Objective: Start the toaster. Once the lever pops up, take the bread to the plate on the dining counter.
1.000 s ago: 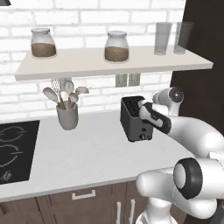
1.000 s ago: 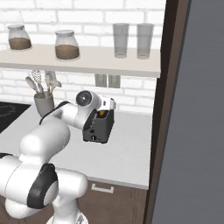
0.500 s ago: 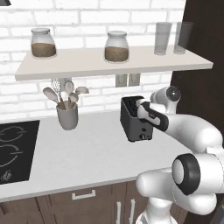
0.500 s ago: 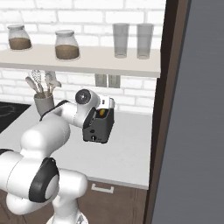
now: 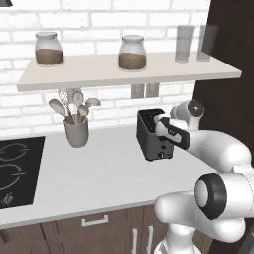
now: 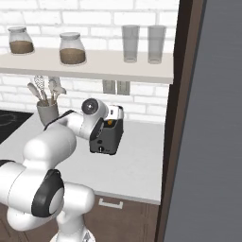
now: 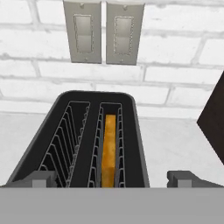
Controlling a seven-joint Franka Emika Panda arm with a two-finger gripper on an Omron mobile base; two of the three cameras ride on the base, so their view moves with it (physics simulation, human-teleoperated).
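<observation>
Bread (image 7: 110, 148) is sitting upright in the right slot of the toaster (image 5: 153, 134) by the wall, and the gripper (image 7: 112, 178) is hovering above it, jaws spread wide and holding nothing, probably lining up for the lever.

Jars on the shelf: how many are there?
2. One jar stands at the shelf's left end; the other jar stands near the middle, left of the two glasses.

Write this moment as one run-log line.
fingers: open, above toaster | bread: in right slot | left slot: empty | held: nothing
</observation>
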